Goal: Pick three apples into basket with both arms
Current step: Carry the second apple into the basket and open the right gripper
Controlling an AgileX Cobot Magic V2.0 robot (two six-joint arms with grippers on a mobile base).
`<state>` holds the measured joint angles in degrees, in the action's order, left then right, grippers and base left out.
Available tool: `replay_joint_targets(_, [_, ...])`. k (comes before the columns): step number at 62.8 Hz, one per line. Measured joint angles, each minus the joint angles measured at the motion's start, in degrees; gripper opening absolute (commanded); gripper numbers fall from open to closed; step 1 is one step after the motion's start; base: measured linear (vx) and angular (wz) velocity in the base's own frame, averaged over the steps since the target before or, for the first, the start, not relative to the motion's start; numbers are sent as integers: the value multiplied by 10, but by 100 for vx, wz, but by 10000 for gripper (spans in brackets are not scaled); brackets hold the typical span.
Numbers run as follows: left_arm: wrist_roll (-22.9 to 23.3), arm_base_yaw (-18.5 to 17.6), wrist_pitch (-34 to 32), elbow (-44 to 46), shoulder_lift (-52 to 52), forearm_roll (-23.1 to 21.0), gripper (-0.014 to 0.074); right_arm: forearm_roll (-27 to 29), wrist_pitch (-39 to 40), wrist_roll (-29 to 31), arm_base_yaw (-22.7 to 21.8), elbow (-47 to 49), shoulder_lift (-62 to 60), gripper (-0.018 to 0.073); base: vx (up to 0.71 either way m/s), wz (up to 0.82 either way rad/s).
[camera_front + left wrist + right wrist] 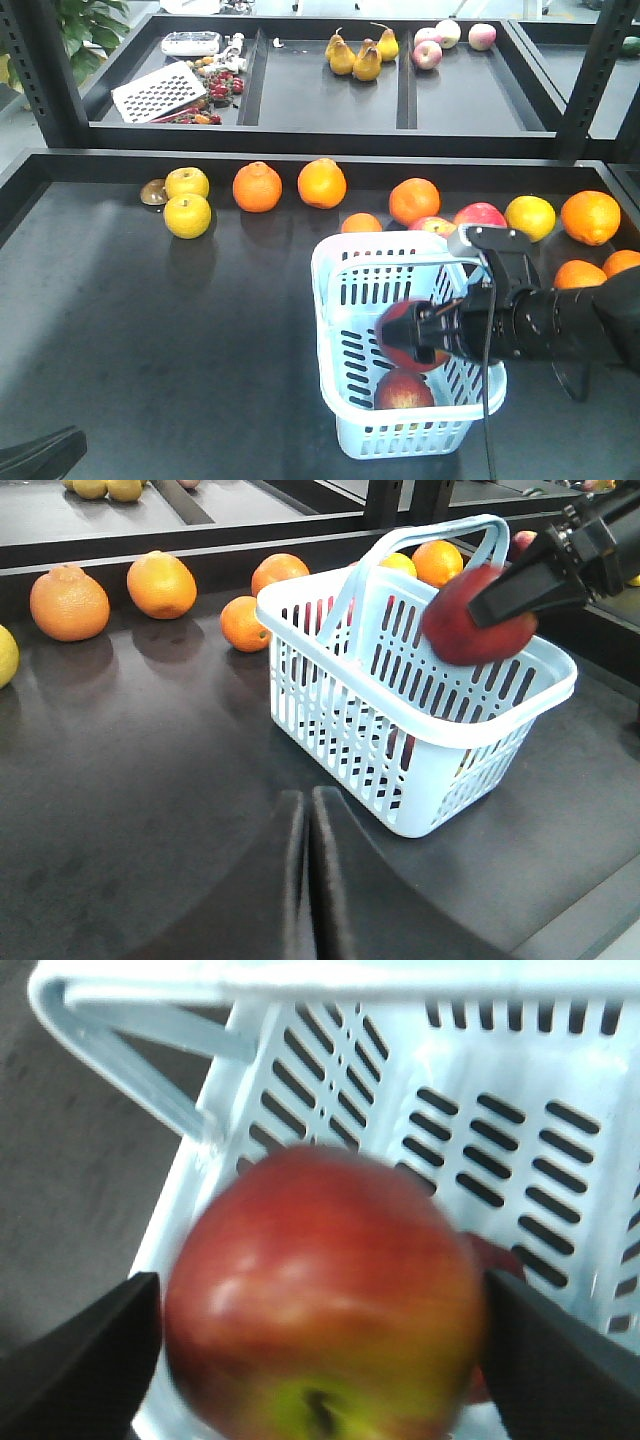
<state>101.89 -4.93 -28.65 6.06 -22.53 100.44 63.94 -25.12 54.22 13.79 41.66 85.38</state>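
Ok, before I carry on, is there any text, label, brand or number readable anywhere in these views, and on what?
None can be read in any view.
The basket has plain slotted walls with no label or print.
The apple held in the right end effector shows no sticker.
The white device on the back shelf may carry markings, but it is too small and blurred to tell.

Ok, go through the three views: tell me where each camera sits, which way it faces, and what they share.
Exterior front-facing: high, looking down the table to the shelves; right arm shows.
Left wrist-mounted: low behind the left gripper, its fingers together, facing the basket.
Right wrist-mounted: behind the right gripper, looking down into the basket; fingers clamp a held apple.
Shared: all three show basket and held apple; an apple in the basket shows in front view.
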Motion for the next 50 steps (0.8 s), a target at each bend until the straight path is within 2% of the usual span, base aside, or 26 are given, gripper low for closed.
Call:
replay_joint_targets(8, [0, 0, 0, 0, 0, 0, -8, 2, 2, 1, 0, 5, 1, 605, 0, 0])
replay_joint_targets(13, [0, 0, 0, 0, 0, 0, -8, 1, -1, 1, 0, 5, 1, 552, 0, 0])
replay_joint_targets(22, [0, 0, 0, 0, 0, 0, -8, -30, -34, -12, 0, 5, -14, 365, 0, 0])
replay_joint_targets(27, [0, 0, 0, 0, 0, 0, -8, -71, -65, -46, 0, 5, -38, 205, 0, 0])
replay_joint_targets(31, [0, 0, 0, 0, 0, 0, -8, -129, -84, -87, 0, 5, -63, 59, 0, 0])
replay_joint_targets(34, [0, 0, 0, 0, 0, 0, -8, -181, -95, -128, 0, 5, -85, -16, 0, 0])
replay_joint_targets(43, [0, 0, 0, 0, 0, 0, -8, -371, -136, -316, -7, 5, -157, -8, 0, 0])
replay_joint_targets(50, [1, 0, 0, 0, 0, 0, -8, -544, -179, -461, -42, 5, -198, -8, 0, 0])
